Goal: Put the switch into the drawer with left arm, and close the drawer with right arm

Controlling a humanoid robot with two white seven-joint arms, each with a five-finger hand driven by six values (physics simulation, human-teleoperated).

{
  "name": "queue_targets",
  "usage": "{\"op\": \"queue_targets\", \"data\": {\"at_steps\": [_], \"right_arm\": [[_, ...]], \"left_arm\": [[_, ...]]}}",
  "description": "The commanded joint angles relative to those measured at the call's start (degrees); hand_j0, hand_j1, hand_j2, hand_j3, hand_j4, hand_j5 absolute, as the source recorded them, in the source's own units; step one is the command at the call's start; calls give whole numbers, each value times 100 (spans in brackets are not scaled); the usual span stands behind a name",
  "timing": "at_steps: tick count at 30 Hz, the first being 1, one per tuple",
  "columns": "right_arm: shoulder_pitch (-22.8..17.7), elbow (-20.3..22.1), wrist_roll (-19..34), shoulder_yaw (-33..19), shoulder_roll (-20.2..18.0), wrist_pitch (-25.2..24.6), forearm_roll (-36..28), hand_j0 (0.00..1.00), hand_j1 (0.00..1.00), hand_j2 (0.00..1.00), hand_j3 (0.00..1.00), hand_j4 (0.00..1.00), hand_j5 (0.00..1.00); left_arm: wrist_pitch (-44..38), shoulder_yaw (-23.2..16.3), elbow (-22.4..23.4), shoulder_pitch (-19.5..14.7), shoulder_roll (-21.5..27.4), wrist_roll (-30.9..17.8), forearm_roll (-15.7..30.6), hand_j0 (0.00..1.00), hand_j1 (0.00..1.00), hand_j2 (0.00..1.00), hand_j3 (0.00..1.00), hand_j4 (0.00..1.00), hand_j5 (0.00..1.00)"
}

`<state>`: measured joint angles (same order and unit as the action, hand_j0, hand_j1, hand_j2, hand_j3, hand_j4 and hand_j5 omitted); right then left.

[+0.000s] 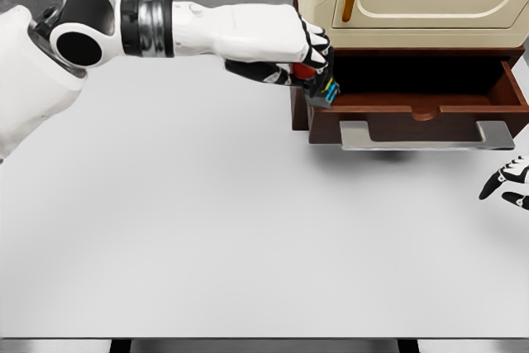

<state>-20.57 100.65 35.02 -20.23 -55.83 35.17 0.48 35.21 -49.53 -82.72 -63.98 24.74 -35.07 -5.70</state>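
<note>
The left hand (pixel 307 57) gripped the switch (pixel 322 87) tightly at the open drawer's (pixel 417 107) left corner. It should go farther in before letting go. The right hand's (pixel 511 183) fingers were loose.

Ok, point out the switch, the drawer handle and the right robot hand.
switch (pixel 324 88), head view, its blue end below the fingers.
drawer handle (pixel 426 135), head view, the grey bar's middle.
right robot hand (pixel 508 181), head view, its fingers.

No text, label or number can be read anywhere; the switch (pixel 324 88) perhaps carries markings too small to tell.
</note>
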Motion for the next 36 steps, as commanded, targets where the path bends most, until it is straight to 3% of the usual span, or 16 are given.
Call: {"op": "queue_targets", "data": {"at_steps": [1,4,8,12,15,18,27,31,33,36], "right_arm": [[0,-2,-2,1,-6,-17,-39,50,50,50,50,50,50],[9,-2,-2,1,-6,-17,-39,50,50,50,50,50,50],[0,7,-2,1,-6,-17,-39,50,50,50,50,50,50],[0,7,-2,1,-6,-17,-39,50,50,50,50,50,50],[9,7,-2,1,-6,-17,-39,50,50,50,50,50,50],[9,-2,-2,1,-6,-17,-39,50,50,50,50,50,50],[0,-2,-2,1,-6,-17,-48,50,50,50,50,50,50],[9,7,-2,1,-6,-17,-39,50,50,50,50,50,50],[9,7,-2,1,-6,-17,-39,50,50,50,50,50,50],[9,7,-2,1,-6,-17,-39,50,50,50,50,50,50]], "left_arm": [[-21,13,203,0,-452,7,7,38,38,38,38,38,38],[-21,224,862,70,-1190,7,-19,38,38,38,38,38,38],[-21,251,1082,53,-1375,7,-19,38,38,38,38,38,38],[-21,268,1478,44,-1578,7,-11,38,38,38,38,38,38],[-21,277,2067,18,-1683,7,-2,38,38,38,38,38,38],[-21,355,2243,26,-1744,7,-2,38,38,38,38,38,38],[-21,426,2251,26,-1753,7,-81,38,38,38,38,38,38],[-21,549,2190,-9,-1920,7,-863,37,37,37,37,37,37],[-21,585,2032,-9,-1929,7,-1267,32,32,32,32,32,32],[-21,681,2023,-44,-1991,7,-1417,32,32,32,32,32,32]]}}
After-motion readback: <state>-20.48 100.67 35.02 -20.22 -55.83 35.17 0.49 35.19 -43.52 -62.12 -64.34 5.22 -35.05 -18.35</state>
